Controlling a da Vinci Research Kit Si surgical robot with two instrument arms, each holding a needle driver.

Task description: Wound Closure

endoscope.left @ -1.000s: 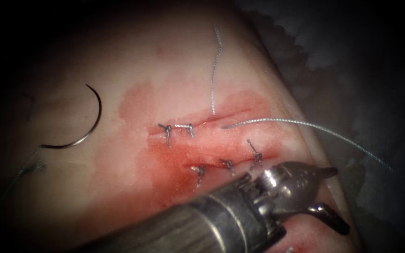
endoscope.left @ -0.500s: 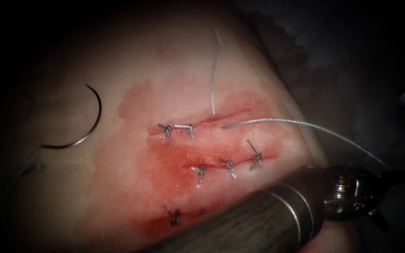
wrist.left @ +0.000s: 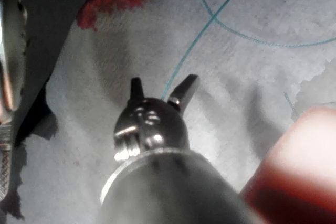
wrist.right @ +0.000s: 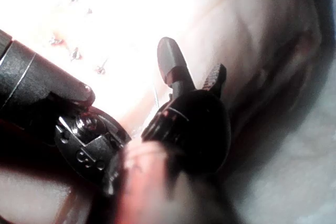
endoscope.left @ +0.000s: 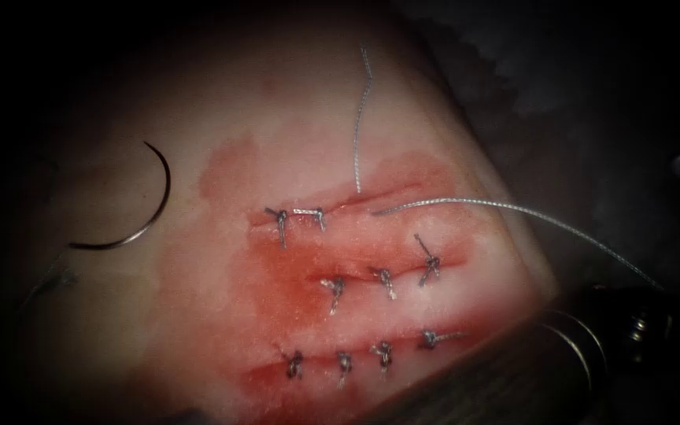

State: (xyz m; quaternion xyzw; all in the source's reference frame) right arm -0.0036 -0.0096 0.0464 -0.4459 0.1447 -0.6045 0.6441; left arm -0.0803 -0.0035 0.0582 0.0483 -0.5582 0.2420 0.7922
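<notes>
The curved needle (endoscope.left: 149,206) lies loose on the tissue (endoscope.left: 222,118), left of the cuts and not in the tissue, with its thread (endoscope.left: 47,280) trailing from its tail. Neither tool holds it. My left tool's shaft (endoscope.left: 572,346) lies across the tissue's lower right corner. In the left wrist view my left gripper (wrist.left: 163,90) stands open over grey cloth, holding nothing, near a teal thread (wrist.left: 210,22). In the right wrist view my right gripper (wrist.right: 193,64) is open and holds nothing, with the left tool's wrist (wrist.right: 86,148) beside it.
Three stitched cuts cross the tissue, with knots at the top row (endoscope.left: 281,216), middle row (endoscope.left: 385,277) and lower row (endoscope.left: 343,362). Red fluid (endoscope.left: 285,287) stains the tissue around them. A short thread piece (endoscope.left: 361,118) and a long thread (endoscope.left: 513,209) run from the top cut.
The left tool has drawn back to the right and downward. The lower row of stitches it covered has come into sight. Needle and threads lie unmoved.
</notes>
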